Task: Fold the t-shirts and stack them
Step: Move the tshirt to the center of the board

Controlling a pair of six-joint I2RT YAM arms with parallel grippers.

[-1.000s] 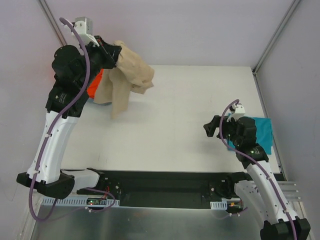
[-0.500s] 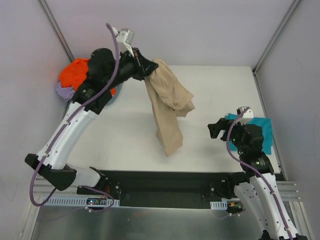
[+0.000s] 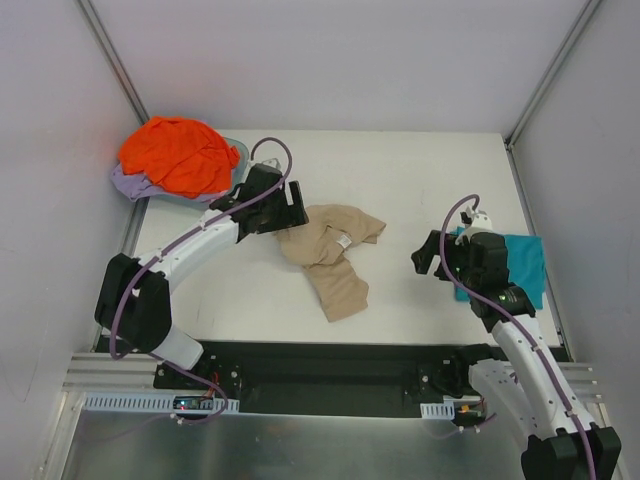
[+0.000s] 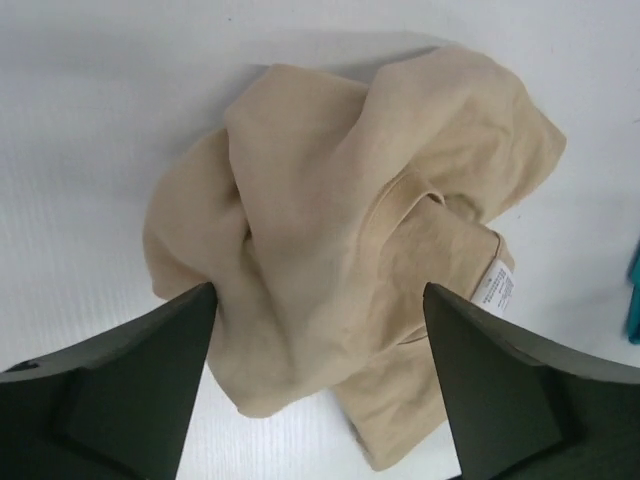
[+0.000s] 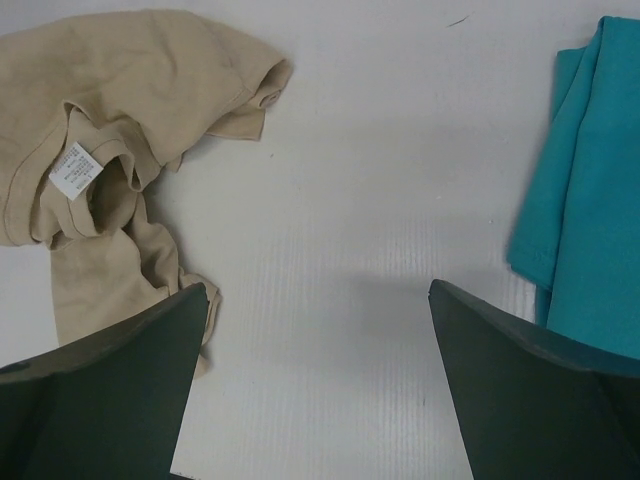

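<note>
**Top external view.** The tan t-shirt [image 3: 330, 255] hung from the left gripper [image 3: 293, 212] a moment ago. It now lies crumpled on the table [image 3: 420, 180], at the middle and slightly left. The left gripper has come down to the garment's left edge and its jaws have released. Judgement: the shirt has been delivered to the working area but not spread out. It must be flattened before any fold.

The right gripper [image 3: 425, 255] hangs near the right edge with its jaws wide apart and nothing in them. The teal t-shirt [image 3: 525, 262], which appears folded, lies just beside it at the right edge. The orange t-shirt [image 3: 175, 155] and the lavender t-shirt [image 3: 128, 185] are heaped in the basin [image 3: 240, 150] at the far-left corner.

**Left wrist view.** Both fingers stand well apart, with the tan cloth below and between them. No cloth is pinched. The collar and the neck label [image 4: 497, 288] face up on the right of the heap.

**Right wrist view.** Only bare table lies between the spread fingers. A tan sleeve lies at upper left and the teal cloth at the right.

**Clearance.** Bare surface extends from the tan shirt to the far edge and rightward to the teal shirt. Judgement: there is room to spread the shirt in those directions. The lower end of the shirt lies near the near edge, so pulling it that way risks overhang.
</note>
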